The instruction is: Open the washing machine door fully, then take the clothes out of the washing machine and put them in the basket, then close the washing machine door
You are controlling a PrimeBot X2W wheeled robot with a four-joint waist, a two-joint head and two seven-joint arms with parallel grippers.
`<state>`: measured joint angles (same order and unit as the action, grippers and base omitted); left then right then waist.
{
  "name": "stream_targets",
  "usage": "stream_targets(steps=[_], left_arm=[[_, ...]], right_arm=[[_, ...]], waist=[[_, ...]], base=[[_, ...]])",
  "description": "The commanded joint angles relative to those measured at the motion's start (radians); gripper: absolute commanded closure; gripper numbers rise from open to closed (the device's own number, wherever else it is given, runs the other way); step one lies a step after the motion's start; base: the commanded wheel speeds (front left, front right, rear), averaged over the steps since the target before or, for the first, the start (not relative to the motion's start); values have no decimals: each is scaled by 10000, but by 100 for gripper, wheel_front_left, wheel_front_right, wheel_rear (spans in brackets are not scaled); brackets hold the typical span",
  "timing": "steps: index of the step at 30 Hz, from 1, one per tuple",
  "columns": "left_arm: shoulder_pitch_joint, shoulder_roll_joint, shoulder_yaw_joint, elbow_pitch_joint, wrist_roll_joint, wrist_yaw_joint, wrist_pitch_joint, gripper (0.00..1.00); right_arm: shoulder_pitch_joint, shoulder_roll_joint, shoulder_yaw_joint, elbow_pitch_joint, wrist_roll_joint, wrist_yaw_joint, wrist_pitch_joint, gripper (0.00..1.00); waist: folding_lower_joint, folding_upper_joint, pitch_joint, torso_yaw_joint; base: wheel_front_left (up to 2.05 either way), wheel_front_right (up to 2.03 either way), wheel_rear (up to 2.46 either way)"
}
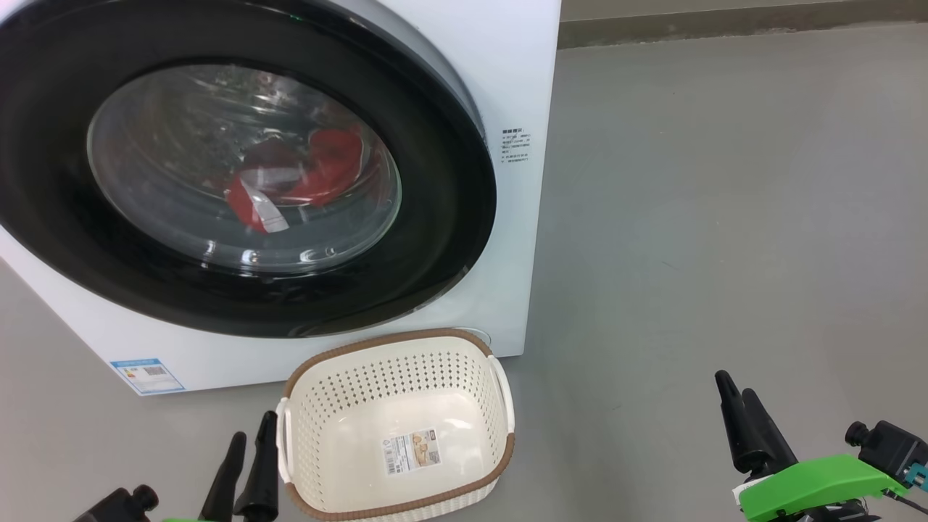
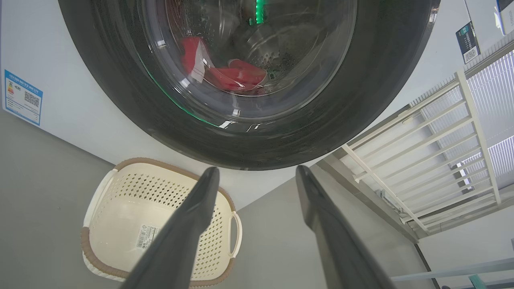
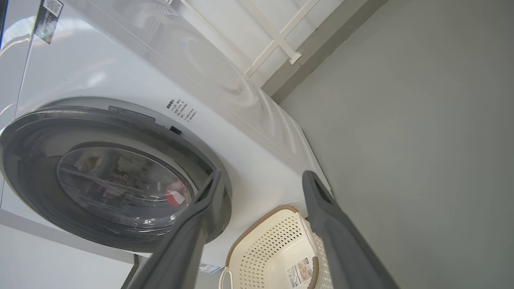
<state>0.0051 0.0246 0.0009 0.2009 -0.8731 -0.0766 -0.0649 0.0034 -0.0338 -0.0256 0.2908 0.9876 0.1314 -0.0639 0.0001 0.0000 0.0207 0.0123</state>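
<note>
**Nothing done yet: door ajar, clothes inside**

None of the three steps is done, as far as I can judge. The door (image 1: 167, 188) stands slightly ajar, with a gap showing at its black rim. Through the glass I see the red clothes (image 1: 319, 174) lying low in the drum, right of its centre. The basket (image 1: 377, 384) stands on the floor (image 1: 725, 217) in front of the washer, under the door's lower right part, and holds nothing but its label sticker. Its far rim comes close to the washer's front; I cannot tell whether they touch. So opening the door fully, moving the clothes and closing the door are all left.

My left gripper (image 1: 254, 425) hangs low, just beside the basket's left handle. Its fingers are spread and hold nothing. From its wrist view the door rises ahead of and above the fingertips, well apart from them. My right gripper (image 1: 734, 384) is also released and empty. It sits over bare floor, well to the right of the basket and farther from the door than the left one. Its wrist view looks along the washer's front at the door's right edge, the side nearest to it. I cannot make out a handle or latch on the rim from any view, so I still have to find where to take hold.
</note>
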Motion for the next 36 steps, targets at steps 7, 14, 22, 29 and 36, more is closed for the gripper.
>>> stream_targets(steps=[7, 14, 22, 29, 36], left_arm=[[-6, 184, 96, -403, 1051, 136, -341, 0], [49, 193, 54, -504, 1813, 174, -546, 0], [129, 204, 39, -634, 2691, 214, -780, 0], [189, 211, 19, -735, 3343, 263, -957, 0], [248, 220, 17, -862, 4050, 330, -1163, 0]], right_arm=[[-13, -200, 244, -332, -923, -4, -346, 0], [32, -225, 346, -372, -1592, -5, -552, 0], [68, -240, 460, -456, -2379, -5, -786, 0], [131, -246, 539, -518, -2961, -5, -964, 0], [187, -264, 627, -570, -3659, -6, -1170, 0]], waist=[[-1, 0, 22, 11], [-1, 0, 35, 15], [-1, 0, 47, -29], [-1, 0, 48, -47], [-1, 0, 81, -47]], base=[[0, 0, 0], [0, 0, 0], [0, 0, 0], [0, 0, 0], [0, 0, 0]])
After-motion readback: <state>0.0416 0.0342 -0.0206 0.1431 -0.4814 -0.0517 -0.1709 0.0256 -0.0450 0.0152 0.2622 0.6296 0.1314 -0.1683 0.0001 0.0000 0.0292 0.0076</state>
